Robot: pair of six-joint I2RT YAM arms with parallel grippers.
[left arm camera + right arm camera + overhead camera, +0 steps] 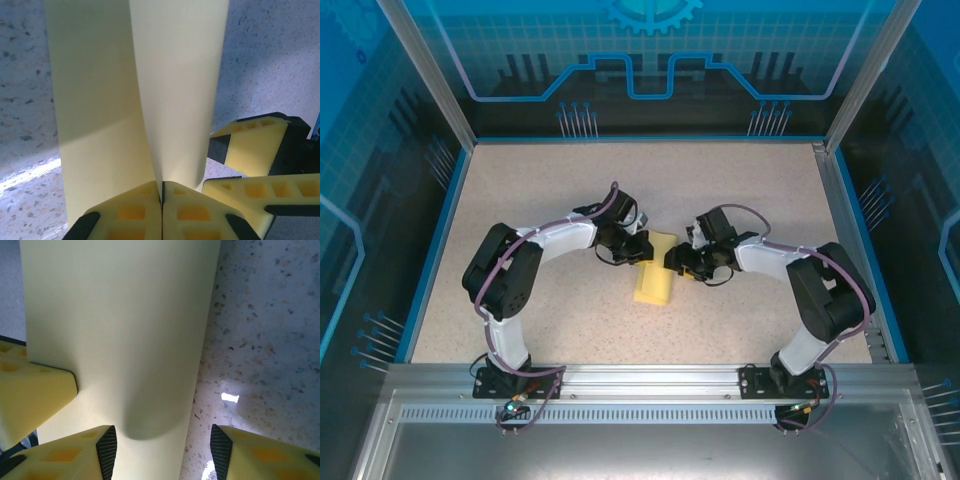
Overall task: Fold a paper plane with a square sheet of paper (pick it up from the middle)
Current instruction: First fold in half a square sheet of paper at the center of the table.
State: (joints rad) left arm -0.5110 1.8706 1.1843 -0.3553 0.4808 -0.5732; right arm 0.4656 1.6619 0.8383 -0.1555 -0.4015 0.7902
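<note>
Back wall panel [650, 12]: blue print with a gear emblem and circuit-style lines, no text legible.

Sheet of paper [655, 275]: plain yellow and unmarked, lying about the middle of the surface [520, 190]. It is doubled over into a narrow band that runs from the far side toward the near edge. The fold is rounded and looks puffed rather than pressed flat.

Left fingers [135, 212]: pressed together, pinching the sheet. In the left wrist view two layers of the sheet [150, 100] rise out of the seam between the pads. From above, these fingers [636, 247] sit partway along the band's left edge.

Right fingers [65, 455]: spread, with a clear gap between the tips. The rounded fold of the sheet [120, 330] bulges into that gap near the left pad, and speckled surface is visible beside the right pad. I cannot tell whether either pad touches the paper. From above, they [678, 262] are at the band's right edge, just beside the left fingers.
</note>
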